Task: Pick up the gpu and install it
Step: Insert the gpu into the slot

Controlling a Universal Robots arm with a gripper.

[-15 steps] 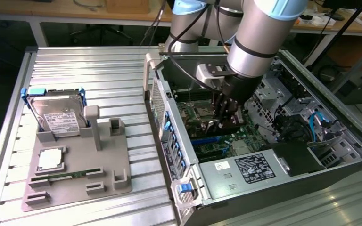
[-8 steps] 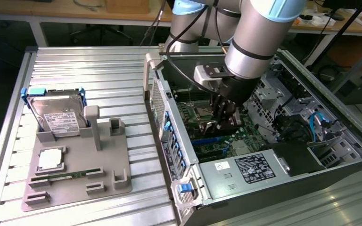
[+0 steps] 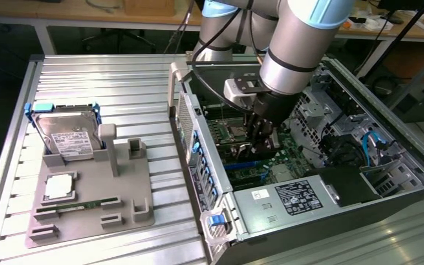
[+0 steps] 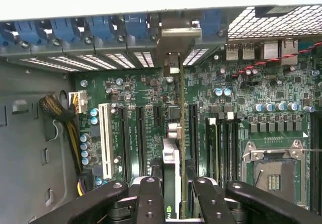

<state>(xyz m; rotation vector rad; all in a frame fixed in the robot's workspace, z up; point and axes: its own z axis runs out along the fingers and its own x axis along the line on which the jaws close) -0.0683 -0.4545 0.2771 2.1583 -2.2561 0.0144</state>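
Black metal gripper (image 4: 176,204), fingers (image 4: 151,201) partly closed and clamped on the gpu (image 4: 171,156), a thin green card with a silver end bracket. It is edge-on and upright over the black slots of the green motherboard (image 4: 136,88), inside the open grey computer case (image 3: 190,116). Can't tell if it's seated. White labels on the silver power supply (image 3: 298,196) and the silver hard drive (image 3: 68,135) are unreadable.

table (image 3: 109,72) | on it: grey holder (image 3: 79,223), open computer case (image 3: 344,221)

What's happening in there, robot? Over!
Gripper shut on gpu. Card upright, low over motherboard slots. No blockage seen.
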